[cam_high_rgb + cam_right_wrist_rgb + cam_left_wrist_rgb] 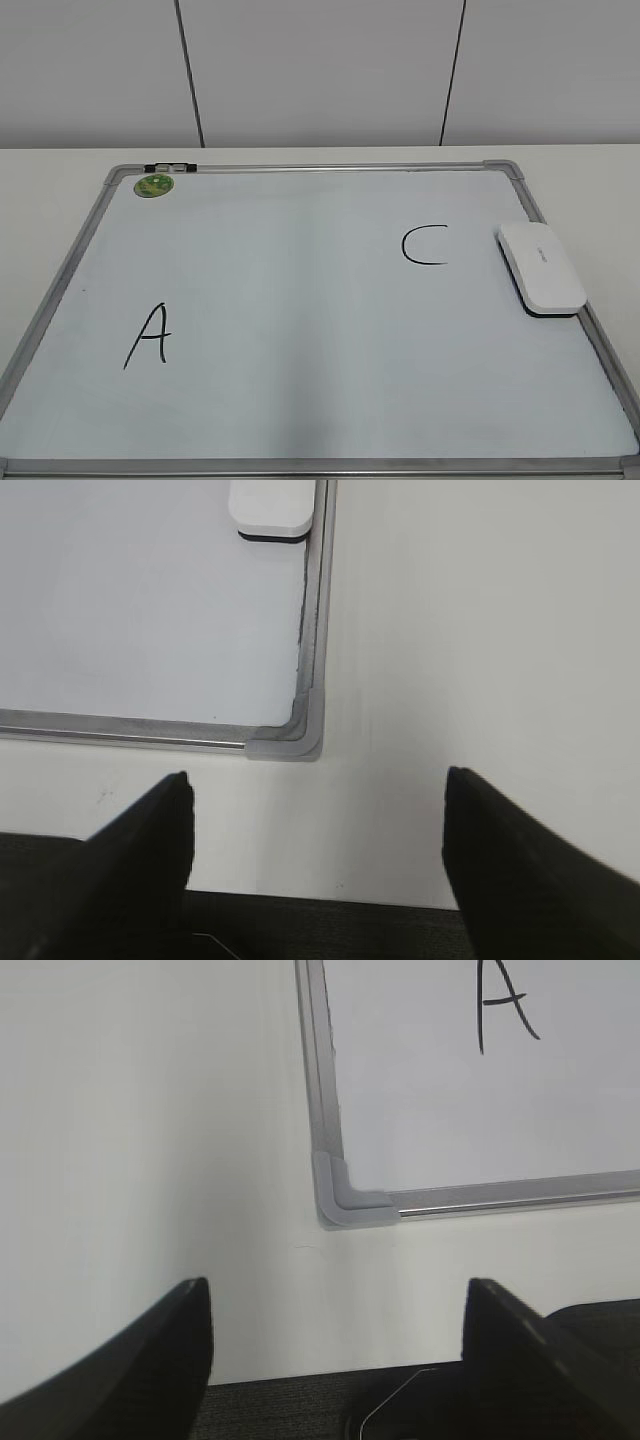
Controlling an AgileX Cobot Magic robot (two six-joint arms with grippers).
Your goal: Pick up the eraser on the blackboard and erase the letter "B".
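The blackboard point(300, 300) is a white dry-erase board with a silver frame, lying flat on the table. The white eraser point(541, 268) lies on its right edge, beside a black letter "C" point(424, 246); its near end also shows in the right wrist view point(272, 508). A black letter "A" point(148, 336) is at the lower left and shows in the left wrist view point(505, 1005). No letter "B" is visible on the board. My left gripper point(338, 1305) is open over bare table near the board's front left corner. My right gripper point(318, 800) is open near the front right corner.
A small round green magnet point(155, 185) sits at the board's far left corner, next to a dark clip point(170, 168) on the frame. The white table point(60, 170) surrounds the board. Neither arm shows in the exterior view.
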